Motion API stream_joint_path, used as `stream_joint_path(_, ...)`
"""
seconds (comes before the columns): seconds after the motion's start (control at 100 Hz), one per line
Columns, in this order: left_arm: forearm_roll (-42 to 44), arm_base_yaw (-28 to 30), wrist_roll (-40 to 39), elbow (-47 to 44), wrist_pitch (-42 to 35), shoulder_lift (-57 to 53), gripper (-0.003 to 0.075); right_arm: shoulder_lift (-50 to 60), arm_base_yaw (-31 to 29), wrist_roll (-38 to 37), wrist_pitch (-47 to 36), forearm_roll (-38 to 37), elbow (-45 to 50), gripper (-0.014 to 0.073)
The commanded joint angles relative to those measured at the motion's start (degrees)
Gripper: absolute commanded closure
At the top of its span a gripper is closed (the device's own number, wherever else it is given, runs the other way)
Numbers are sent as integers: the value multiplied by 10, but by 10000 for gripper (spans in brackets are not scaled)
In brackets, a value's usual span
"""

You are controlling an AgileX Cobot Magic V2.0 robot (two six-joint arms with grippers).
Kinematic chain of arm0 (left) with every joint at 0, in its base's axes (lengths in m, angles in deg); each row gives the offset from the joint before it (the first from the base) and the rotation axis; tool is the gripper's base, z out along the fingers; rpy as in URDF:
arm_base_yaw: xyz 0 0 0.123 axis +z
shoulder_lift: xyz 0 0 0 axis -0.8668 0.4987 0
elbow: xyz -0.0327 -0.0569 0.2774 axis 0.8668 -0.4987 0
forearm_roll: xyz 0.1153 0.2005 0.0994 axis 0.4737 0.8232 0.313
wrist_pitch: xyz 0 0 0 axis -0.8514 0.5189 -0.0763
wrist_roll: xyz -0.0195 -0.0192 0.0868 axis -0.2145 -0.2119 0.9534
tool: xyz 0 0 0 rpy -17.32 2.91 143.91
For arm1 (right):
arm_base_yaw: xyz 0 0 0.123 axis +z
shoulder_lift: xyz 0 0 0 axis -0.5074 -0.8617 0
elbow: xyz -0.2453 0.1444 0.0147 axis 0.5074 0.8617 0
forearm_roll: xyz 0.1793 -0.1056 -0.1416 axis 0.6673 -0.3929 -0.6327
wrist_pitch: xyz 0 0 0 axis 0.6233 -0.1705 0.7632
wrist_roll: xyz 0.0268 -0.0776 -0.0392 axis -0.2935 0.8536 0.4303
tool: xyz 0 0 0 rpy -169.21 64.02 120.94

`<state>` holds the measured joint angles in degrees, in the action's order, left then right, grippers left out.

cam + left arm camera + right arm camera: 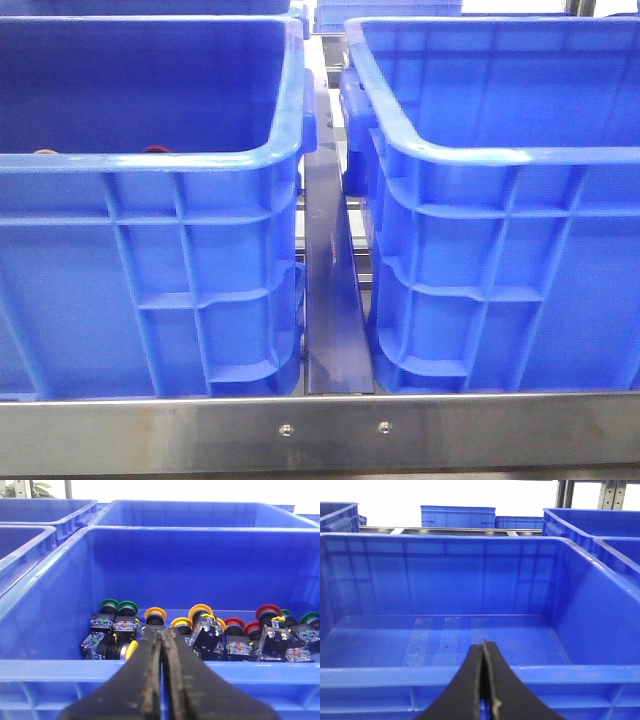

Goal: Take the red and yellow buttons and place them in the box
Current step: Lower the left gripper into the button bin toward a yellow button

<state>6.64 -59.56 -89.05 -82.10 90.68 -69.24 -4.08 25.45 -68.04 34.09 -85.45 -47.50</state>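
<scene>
- Closest to the lens, my left fingers [162, 645] are pressing flat against each other, holding nothing and hovering just outside the near rim of the left crate [50, 662].
- Beyond that rim, on the crate floor, the yellow buttons [155, 615] are sitting almost straight ahead of my left fingertips, lower than them; one more yellow cap [131, 649] is lying on its side just to one side of the fingers.
- Red buttons [234, 624] are clustering further off to the side in the same heap, mixed with green-capped ones [109, 605] that I am leaving alone.
- Each button's dark body is pointing a different way, some caps up and some tipped over, so I am judging the upright yellow one straight ahead as the easiest first grip.
- My right fingers [484, 680] are likewise pressed together and empty, facing the box [445, 672], whose floor is bare.
- My left arm is clearly the nearer one to the buttons; reaching them is calling for opening up, going forward over the rim and down.
- From the front, only a hint of two caps [155, 150] is peeking over the left crate's wall.
</scene>
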Motion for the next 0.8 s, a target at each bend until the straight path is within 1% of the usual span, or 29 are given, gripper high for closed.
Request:
stream_joint_path(0.0, 0, -2, -6, -11, -53, -17, 741, 10, 2, 4, -40, 1, 3, 663)
stream_joint_path(0.37, -1, -2, -6, -11, -59, -17, 741, 10, 2, 4, -40, 1, 3, 663)
stream_joint_path(0.62, -1, -2, -6, -10, -108, -17, 741, 10, 2, 4, -40, 1, 3, 663)
stream_joint_path(0.73, 2, -2, -6, 12, -98, -17, 741, 10, 2, 4, -40, 1, 3, 663)
stream_joint_path(0.79, 2, -2, -6, 35, -63, -17, 741, 10, 2, 4, -40, 1, 3, 663)
